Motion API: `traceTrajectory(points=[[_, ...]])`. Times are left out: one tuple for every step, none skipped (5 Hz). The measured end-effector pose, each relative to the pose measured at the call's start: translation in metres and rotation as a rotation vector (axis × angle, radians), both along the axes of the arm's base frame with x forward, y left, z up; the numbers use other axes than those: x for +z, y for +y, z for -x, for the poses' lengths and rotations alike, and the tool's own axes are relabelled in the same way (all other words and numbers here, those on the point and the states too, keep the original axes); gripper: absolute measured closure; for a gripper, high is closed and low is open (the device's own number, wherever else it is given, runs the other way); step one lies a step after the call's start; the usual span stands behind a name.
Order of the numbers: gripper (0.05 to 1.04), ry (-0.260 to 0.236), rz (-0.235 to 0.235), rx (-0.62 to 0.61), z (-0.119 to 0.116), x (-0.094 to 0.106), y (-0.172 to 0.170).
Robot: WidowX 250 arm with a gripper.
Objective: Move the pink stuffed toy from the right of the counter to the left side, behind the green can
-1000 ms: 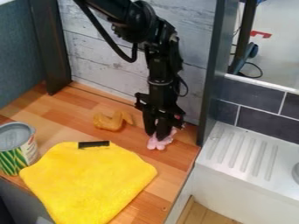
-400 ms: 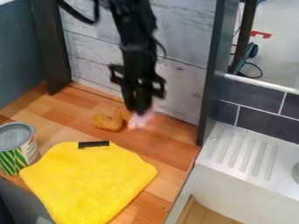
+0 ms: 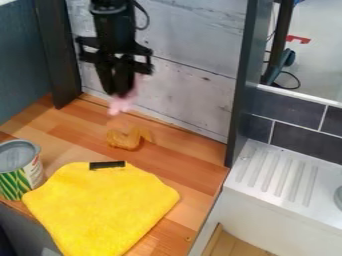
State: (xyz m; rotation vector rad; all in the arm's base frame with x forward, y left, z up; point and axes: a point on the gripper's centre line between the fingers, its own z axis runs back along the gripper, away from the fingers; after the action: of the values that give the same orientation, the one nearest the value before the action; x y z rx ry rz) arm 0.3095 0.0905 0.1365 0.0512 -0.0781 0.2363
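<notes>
Your claw is pinching the pink thing, fingers close together around its upper part. The thing's in the air w/ its free end down; long axis is near vert., tilted a bit, upper end toward the R of view, lower end down & slightly L. Can't tell exactly what it is, it's a bit blurred. You've got it over the back of the counter, in front of the whitewashed plank wall, above & a little L of the orange-brown bent piece.

Counter's wood, strips in lighter & redder tones. Toward you there's the yellow cloth, spread flat, w/ a small black bar at its far edge. L of the cloth, the can stands upright, grey top, green/yellow pattern on its side.

Dark upright post at back L, dark frame post at the counter's R side. Past that: white sink unit w/ raised ribs on top, dark tiles w/ pale grout behind it. Upper R you see into the room: pale floor, black pole, small red item.
</notes>
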Motion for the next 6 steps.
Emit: traceTrajectory(points=[[0.848,-0.024,-0.008,0.122,0.008,0.010,0.050],[0.848,-0.034,0.005,0.239,0.021,0.001,0.097],[0.848,-0.022,0.006,0.286,0.024,-0.012,0.131],[0.848,0.054,-0.021,0.276,0.030,-0.037,0.144],[0.848,0.126,-0.045,0.264,0.038,-0.056,0.157],[0.848,0.173,-0.061,0.261,0.047,-0.075,0.170]])
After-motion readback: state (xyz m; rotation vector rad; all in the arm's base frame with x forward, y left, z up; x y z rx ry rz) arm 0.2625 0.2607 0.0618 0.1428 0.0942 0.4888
